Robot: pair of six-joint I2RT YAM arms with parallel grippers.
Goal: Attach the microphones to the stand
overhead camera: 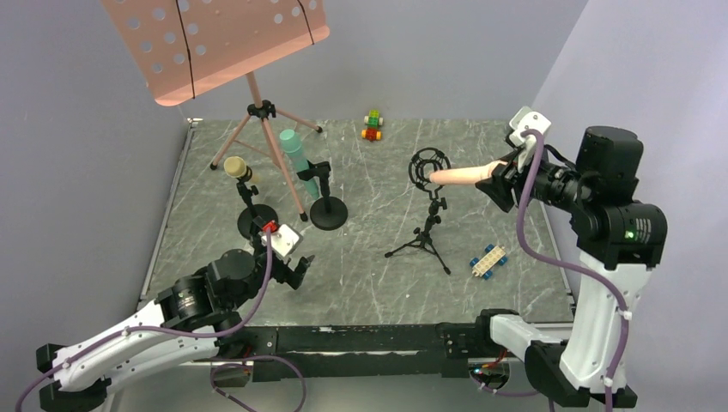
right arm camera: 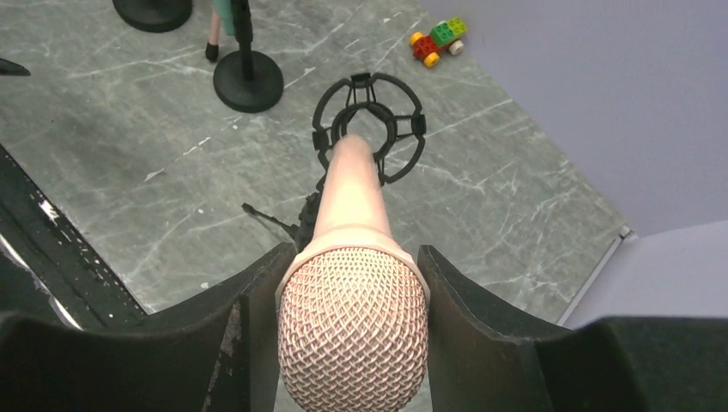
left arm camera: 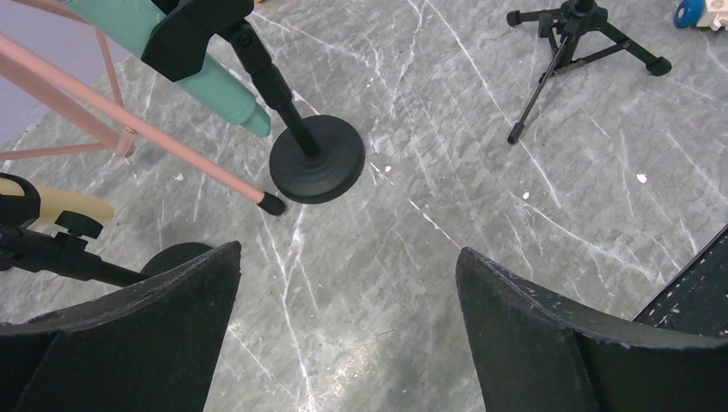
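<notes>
My right gripper is shut on the head of the salmon pink microphone, held level above the table. In the right wrist view the mesh head sits between the fingers, and the narrow tail reaches the black ring mount of the tripod stand. The teal-green microphone sits in the clip of a round-base stand. The pale yellow microphone sits in another round-base stand. My left gripper hangs open and empty low over the front left; its jaws are wide apart.
A pink music stand with splayed legs stands at the back left beside the two filled stands. A toy-brick car lies at the back and another right of the tripod. A black rail runs along the near edge.
</notes>
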